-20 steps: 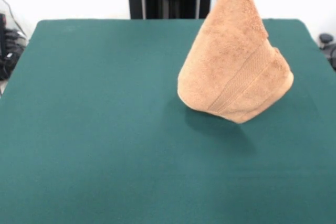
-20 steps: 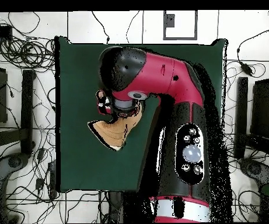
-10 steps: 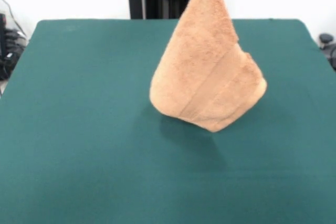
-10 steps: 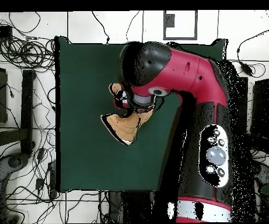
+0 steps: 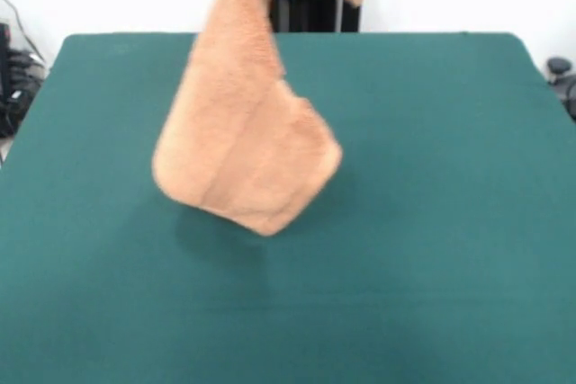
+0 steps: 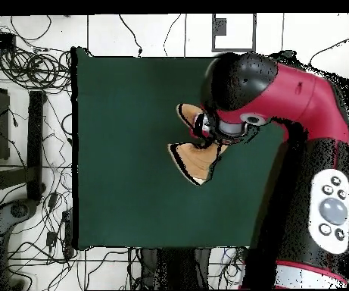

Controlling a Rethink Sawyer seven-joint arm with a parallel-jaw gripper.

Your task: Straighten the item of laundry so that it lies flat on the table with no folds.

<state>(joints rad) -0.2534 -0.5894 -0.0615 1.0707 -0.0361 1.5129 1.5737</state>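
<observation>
The item of laundry (image 5: pixel 243 150), an orange-tan terry towel, hangs in the air over the table (image 5: pixel 432 222). It is drawn to a peak at the picture's top edge and widens into a loose, folded cone below. Its lowest corner floats just above the green cloth and casts a shadow there. From overhead, the towel (image 6: pixel 196 159) shows as two tan flaps, to the left of and below the red and black arm's head. My gripper (image 6: pixel 207 133) sits under that head, shut on the towel's top, and its fingers are hidden.
The red arm (image 6: pixel 313 151) reaches over the right part of the green table (image 6: pixel 124 151) in the overhead view. Tangled cables (image 6: pixel 26 68) and black gear lie on the floor around the table's sides.
The arm has carried the hanging towel leftward across the front view, from the right side to left of centre. The towel's lower part swings behind.
</observation>
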